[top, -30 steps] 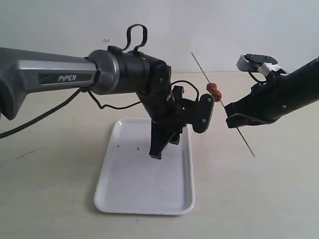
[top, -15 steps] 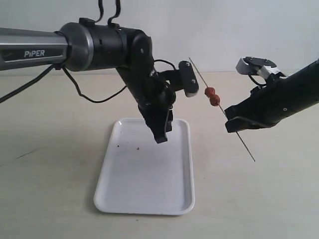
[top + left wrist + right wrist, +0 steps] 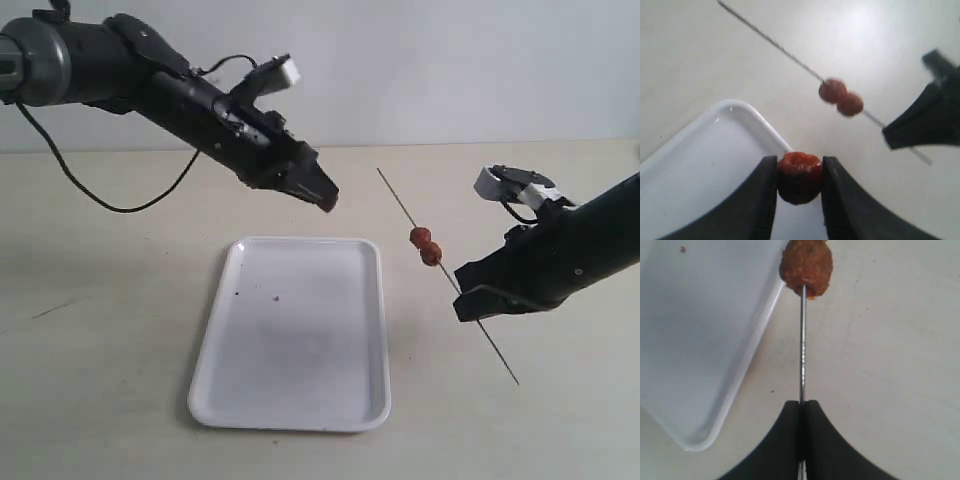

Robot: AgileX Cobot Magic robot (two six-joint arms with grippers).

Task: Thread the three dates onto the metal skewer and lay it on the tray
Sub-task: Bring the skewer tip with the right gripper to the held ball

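My left gripper [image 3: 325, 197] hangs above the far edge of the white tray [image 3: 232, 272] and is shut on one reddish-brown date [image 3: 800, 177], which sits between its black fingers [image 3: 765, 190]. My right gripper [image 3: 462, 297] is shut on the thin metal skewer [image 3: 398, 198], which slants up and to the left, right of the tray. Two dates [image 3: 425, 246] sit threaded side by side on the skewer, above the right gripper. In the right wrist view the skewer [image 3: 801, 350] runs from the closed jaws to the nearer date [image 3: 806, 267]. The skewer's free tip lies a short way to the right of the left gripper.
The tray lies on a pale tabletop [image 3: 100, 330] and bears a few small dark specks [image 3: 277, 298]. A black cable [image 3: 110, 205] loops below the left arm. A plain wall stands behind the table.
The left arm has swung up and back from over the tray, and its gripper now points toward the skewer. The right gripper and skewer have dropped slightly.
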